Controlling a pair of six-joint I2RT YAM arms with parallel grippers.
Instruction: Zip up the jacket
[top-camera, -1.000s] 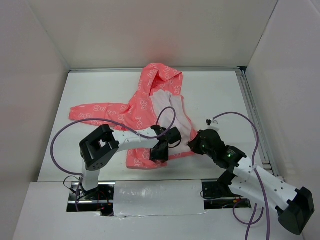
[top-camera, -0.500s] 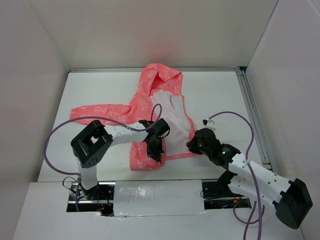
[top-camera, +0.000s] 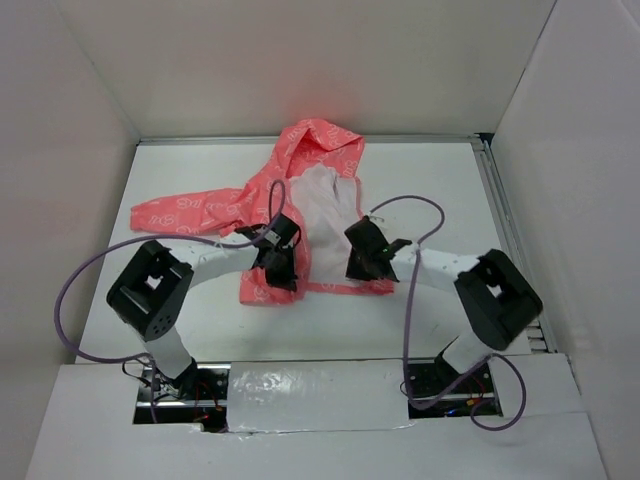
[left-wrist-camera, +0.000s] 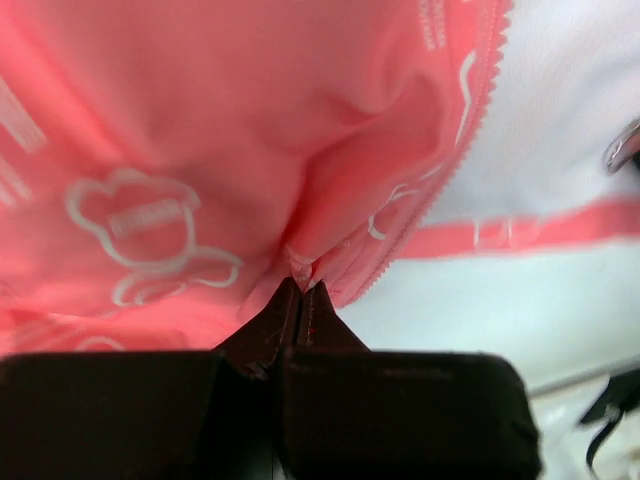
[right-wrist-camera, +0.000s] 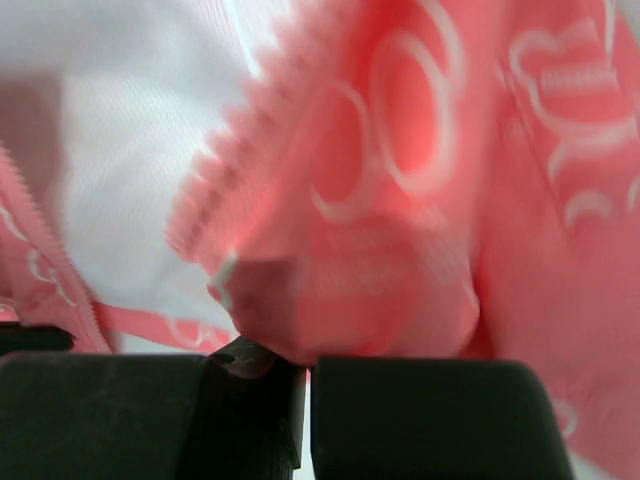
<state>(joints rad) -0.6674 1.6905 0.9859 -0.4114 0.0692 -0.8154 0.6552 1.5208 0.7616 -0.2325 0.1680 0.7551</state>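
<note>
Gripping both front edges of the jacket: left gripper and right gripper each clamp fabric beside the zipper teeth. Next, probably: align bottom ends.

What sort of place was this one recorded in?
Most likely a lab robot cell, not a home: a white table boxed in by plain white panels, purple cables looping off the arms, and the jacket pinched by the left gripper and right gripper.
</note>
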